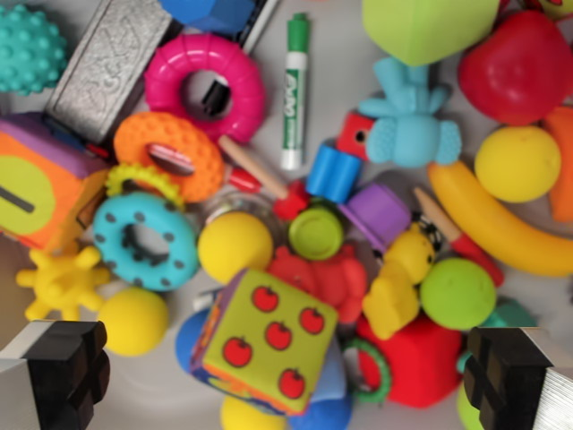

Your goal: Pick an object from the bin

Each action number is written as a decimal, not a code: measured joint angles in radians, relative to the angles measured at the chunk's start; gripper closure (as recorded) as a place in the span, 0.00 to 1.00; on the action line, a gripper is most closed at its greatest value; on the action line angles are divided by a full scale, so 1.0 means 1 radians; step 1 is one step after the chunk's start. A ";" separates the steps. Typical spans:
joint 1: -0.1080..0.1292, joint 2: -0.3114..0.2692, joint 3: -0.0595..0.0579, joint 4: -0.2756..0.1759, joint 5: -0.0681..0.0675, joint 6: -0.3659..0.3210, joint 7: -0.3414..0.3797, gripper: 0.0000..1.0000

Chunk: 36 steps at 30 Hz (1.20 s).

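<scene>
While apart, fingers [63, 372] above dice [269, 340]

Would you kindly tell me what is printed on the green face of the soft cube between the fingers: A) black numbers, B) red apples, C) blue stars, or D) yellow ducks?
B: the green face of the soft cube carries five small red apples, arranged like dice pips.
</scene>
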 joint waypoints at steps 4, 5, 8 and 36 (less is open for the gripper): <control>0.005 -0.019 0.008 -0.044 -0.002 0.020 0.050 0.00; 0.006 -0.024 0.010 -0.056 -0.002 0.026 0.063 0.00; 0.009 -0.036 0.015 -0.084 -0.003 0.038 0.095 0.00; 0.047 -0.142 0.098 -0.378 0.009 0.186 0.470 0.00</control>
